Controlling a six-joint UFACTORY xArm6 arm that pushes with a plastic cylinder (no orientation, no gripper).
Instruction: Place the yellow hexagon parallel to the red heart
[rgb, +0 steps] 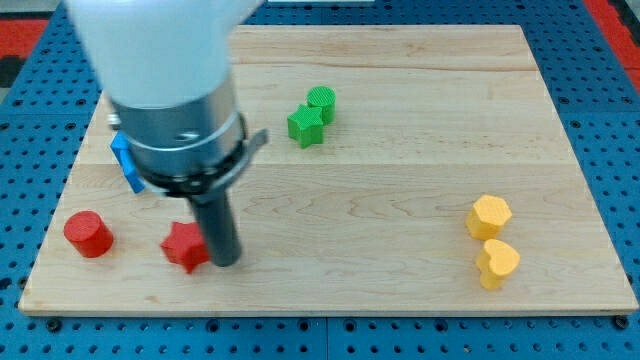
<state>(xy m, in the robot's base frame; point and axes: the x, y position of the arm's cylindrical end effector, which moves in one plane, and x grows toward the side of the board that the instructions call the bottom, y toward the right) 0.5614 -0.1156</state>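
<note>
The yellow hexagon (489, 216) lies at the view's right, with a yellow heart (496, 263) touching it just below. My tip (226, 262) is at the view's lower left, touching the right side of a red star-shaped block (184, 246). A red cylinder (88, 234) sits further left. No red heart shape can be made out; the arm's body hides part of the board at the upper left.
A green star (305, 126) and a green cylinder (321, 102) sit together at the top middle. A blue block (125, 160) shows partly behind the arm at the left. The wooden board (400, 180) ends near the bottom edge.
</note>
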